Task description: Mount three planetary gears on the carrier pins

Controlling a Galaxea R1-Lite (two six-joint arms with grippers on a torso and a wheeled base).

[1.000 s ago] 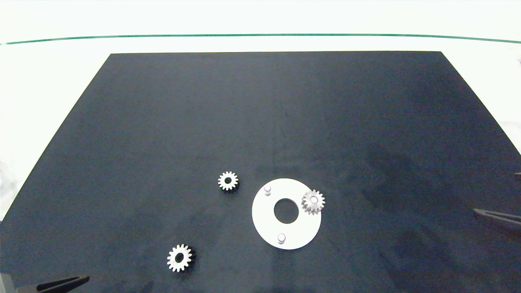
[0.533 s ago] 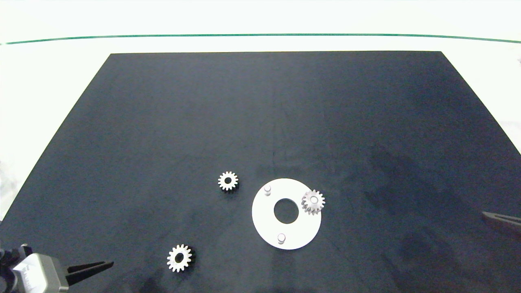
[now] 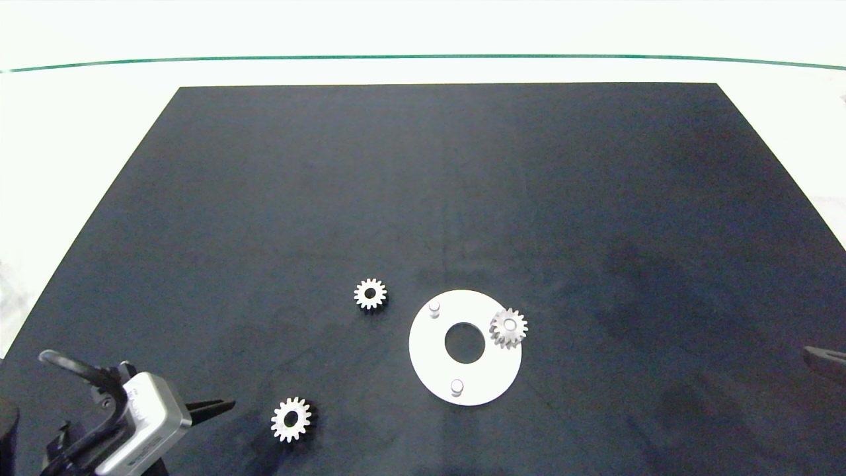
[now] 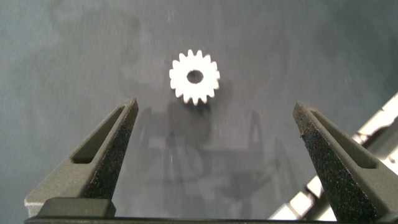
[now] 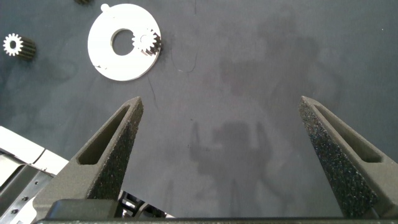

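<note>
Work surface: flat matt black mat [image 3: 423,198] on a white table [image 3: 79,112], with a thin green line [image 3: 423,58] running across the far side of the table.
Carrier: flat white ring-shaped disc [image 3: 429,354] with a large round centre hole, lying on the near half of the mat, slightly right of centre.
Carrier pins: three short white-grey cylindrical pegs in a triangle on the disc; far-left peg [image 3: 434,307] bare, near peg [image 3: 457,386] bare, right-hand peg [image 3: 509,324] showing through the bore of a gear.
Seated gear: small silver-white metal spur gear [image 3: 509,328] on the right-hand peg, overhanging the disc's right rim; also seen from the right wrist camera [image 5: 148,43].
Loose gear, far: second small silver-white spur gear [image 3: 370,293], flat on the mat just left of the disc, apart from it.
Loose gear, near: third silver-white spur gear [image 3: 291,419], flat on the mat at the near left, well apart from the disc; in the left wrist view [image 4: 194,77] ahead of the fingers, untouched.
Left gripper [image 4: 224,134]: at the near-left corner of the mat, dark tips pointing toward the near loose gear and just short of it; grey fingers spread wide, holding nothing.
Right gripper [image 5: 224,127]: at the mat's right edge, well apart from the disc; fingers spread wide, holding nothing, over bare mat.
</note>
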